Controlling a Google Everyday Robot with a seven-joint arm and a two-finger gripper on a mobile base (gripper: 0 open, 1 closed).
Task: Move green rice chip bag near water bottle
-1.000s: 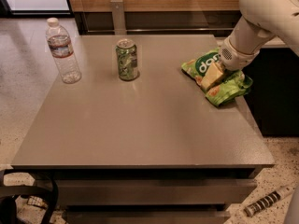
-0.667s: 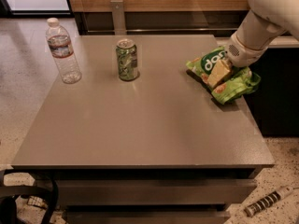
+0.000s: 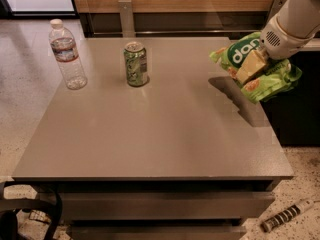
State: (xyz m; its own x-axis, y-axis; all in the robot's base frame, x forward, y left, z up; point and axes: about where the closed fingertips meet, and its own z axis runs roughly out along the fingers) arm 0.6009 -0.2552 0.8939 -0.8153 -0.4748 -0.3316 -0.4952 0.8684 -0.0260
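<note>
The green rice chip bag point(image 3: 265, 79) hangs in the air above the table's right edge, tilted, its dark-green logo facing left. My gripper point(image 3: 251, 66) is shut on the bag, one tan finger lying across its front. The bag's shadow falls on the table below it. The water bottle point(image 3: 66, 54) stands upright at the table's far left, clear with a white cap and a red-banded label. The bag is far to the right of the bottle.
A green soda can point(image 3: 136, 64) stands upright between bottle and bag, near the far edge. The grey table point(image 3: 150, 134) has a dark cabinet at its right side. A wooden wall with a metal post runs behind. A striped object point(image 3: 285, 216) lies on the floor.
My gripper has lifted the bag off the table and carried it up and slightly right. The bottle and can have not moved.
</note>
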